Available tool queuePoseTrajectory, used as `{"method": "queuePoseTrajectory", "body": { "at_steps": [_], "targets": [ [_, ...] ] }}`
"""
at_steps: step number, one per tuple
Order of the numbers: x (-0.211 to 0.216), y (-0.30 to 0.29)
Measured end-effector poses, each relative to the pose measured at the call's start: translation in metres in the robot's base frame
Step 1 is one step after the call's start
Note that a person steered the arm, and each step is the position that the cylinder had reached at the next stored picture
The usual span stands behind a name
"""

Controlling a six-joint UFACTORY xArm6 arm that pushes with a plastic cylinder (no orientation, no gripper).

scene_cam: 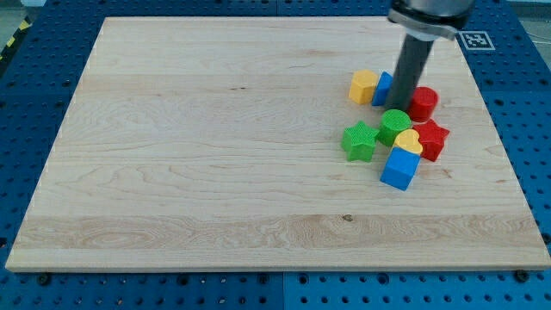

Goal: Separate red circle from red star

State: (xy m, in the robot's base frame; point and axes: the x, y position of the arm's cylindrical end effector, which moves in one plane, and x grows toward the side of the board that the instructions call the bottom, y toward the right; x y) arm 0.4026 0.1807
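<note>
Board: pale wooden board (215,155) on a blue pegboard table (534,129); all the blocks cluster at right of centre.
Red circle: red round block (424,102), upper right of the cluster.
Red star: red star-shaped block (433,139), just below the circle, apparently near-touching.
Neighbours: green round block (395,126), green star block (359,142), yellow heart-shaped block (408,141) touching a blue cube (400,169), yellow block (363,86), blue block (383,88) partly hidden.
My tip: dark rod end (401,110), just left of the red circle; no pincer exists, nothing is gripped.
Doing it well: I judge a push toward the frame's upper right moves the circle away without dragging the star.
</note>
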Motion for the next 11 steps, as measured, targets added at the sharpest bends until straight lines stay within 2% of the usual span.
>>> {"method": "queuePoseTrajectory", "body": {
  "at_steps": [1,3,6,7,11],
  "targets": [
    [-0.001,0.041],
    [-0.001,0.048],
    [-0.006,-0.042],
    [0.024,-0.059],
    [0.031,-0.025]
  ]
}}
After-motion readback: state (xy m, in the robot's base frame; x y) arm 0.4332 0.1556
